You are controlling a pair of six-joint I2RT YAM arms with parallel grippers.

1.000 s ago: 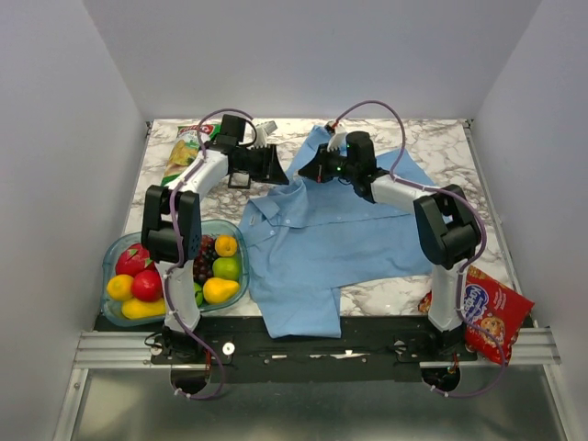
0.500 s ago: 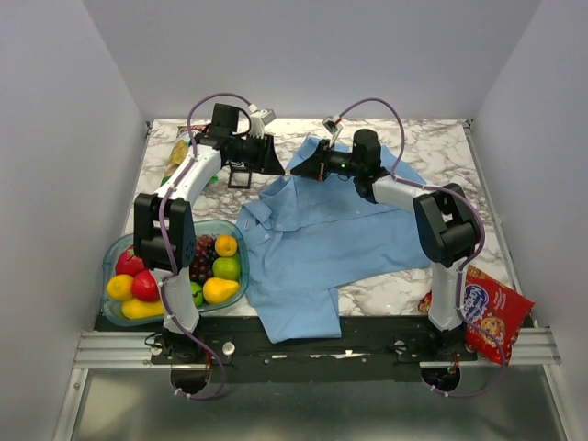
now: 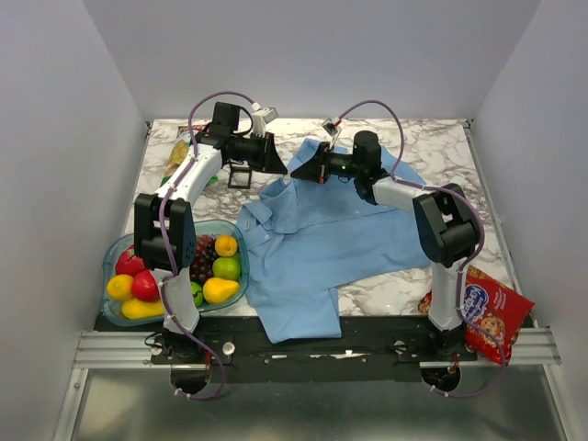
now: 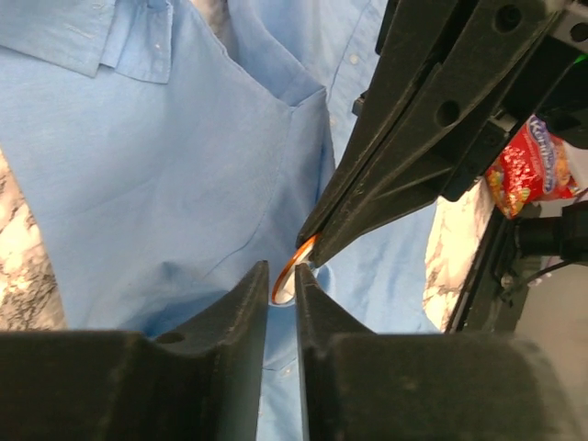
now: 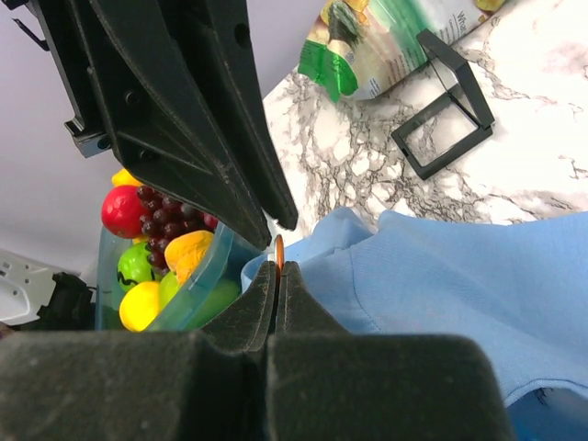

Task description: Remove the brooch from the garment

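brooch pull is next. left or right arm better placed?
Left, probably. Left claw straddles the orange brooch, a tip on either side, lined up to pinch and pull. Right claw is shut at the brooch's rim, holding the shirt raised there, so it suits anchoring.

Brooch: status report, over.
Right end effector shut on brooch. Left end effector jaws nearly together at brooch, grip unclear. Brooch over garment. No obstruction visible.

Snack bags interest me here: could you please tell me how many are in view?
2. A green bag lies at the far left of the table, and a red cookie bag at its near right edge. More could be hidden under the shirt.
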